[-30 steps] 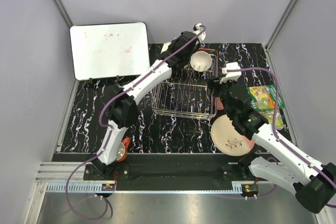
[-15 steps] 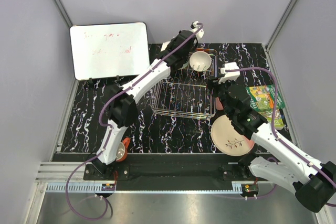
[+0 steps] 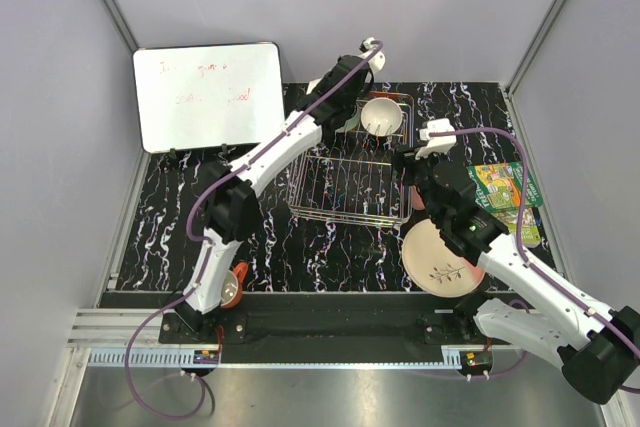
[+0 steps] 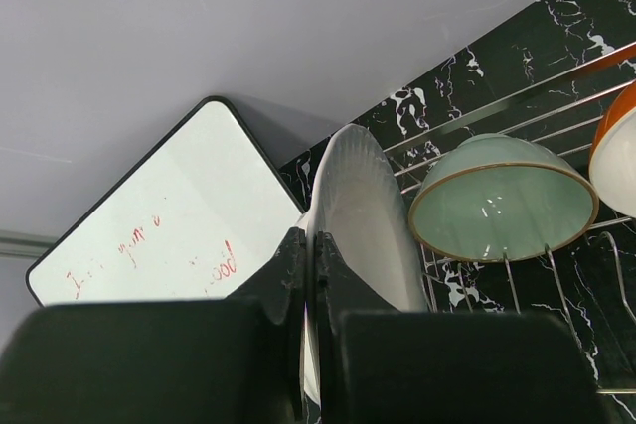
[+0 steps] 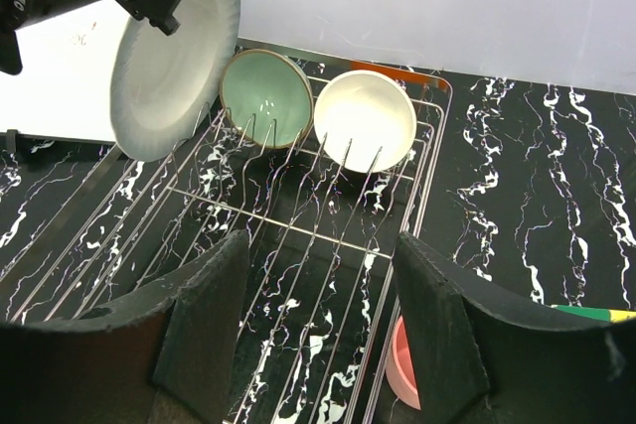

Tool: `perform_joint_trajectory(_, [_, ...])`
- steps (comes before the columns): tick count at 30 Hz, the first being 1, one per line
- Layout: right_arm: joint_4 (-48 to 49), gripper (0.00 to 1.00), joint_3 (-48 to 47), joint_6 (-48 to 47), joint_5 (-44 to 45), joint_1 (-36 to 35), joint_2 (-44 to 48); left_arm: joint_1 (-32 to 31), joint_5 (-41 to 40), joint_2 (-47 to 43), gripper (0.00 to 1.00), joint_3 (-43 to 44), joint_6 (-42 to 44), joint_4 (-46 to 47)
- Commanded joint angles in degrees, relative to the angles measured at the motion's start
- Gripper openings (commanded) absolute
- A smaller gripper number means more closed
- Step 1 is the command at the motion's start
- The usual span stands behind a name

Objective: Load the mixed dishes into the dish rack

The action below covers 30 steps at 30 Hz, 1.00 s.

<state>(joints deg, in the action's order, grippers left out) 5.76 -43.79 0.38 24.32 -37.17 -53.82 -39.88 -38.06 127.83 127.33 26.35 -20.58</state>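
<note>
My left gripper (image 4: 316,255) is shut on the rim of a white plate (image 4: 363,215) and holds it on edge, tilted, at the back left of the silver wire dish rack (image 3: 350,187). The plate (image 5: 174,57) and the rack (image 5: 298,235) also show in the right wrist view. A mint green bowl (image 5: 263,96) and a cream bowl (image 5: 365,118) stand on edge in the rack's back row. My right gripper (image 5: 323,325) is open and empty above the rack's right side. A small pink cup (image 5: 402,364) sits just outside the rack's right edge. The large pink-and-cream plate (image 3: 440,257) lies at the front right. An orange mug (image 3: 232,285) sits by the left arm's base.
A whiteboard (image 3: 207,95) leans at the back left. A green book (image 3: 505,192) lies at the right, beside my right arm. Grey walls close in the table on three sides.
My left gripper has moved a little to the left and back with the white plate. The right arm has hardly moved.
</note>
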Motion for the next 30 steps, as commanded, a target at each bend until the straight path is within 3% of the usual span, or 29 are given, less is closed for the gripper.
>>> perform_joint_trajectory(1, [1.8,0.68,0.0,0.9,-0.5,-0.7,0.1,2.7,-2.5,-2.8,0.00,0.2,-0.9,-4.4])
perform_joint_trajectory(23, [2.3,0.68,-0.1,0.8,-0.3,-0.7,-0.3,-1.0,-2.0,0.2,0.00,-7.0,-0.2,-4.5])
perform_joint_trajectory(30, [2.3,0.68,0.2,0.9,-0.1,-0.8,0.0,-2.4,-2.1,1.7,0.00,-4.8,-1.1,-4.6])
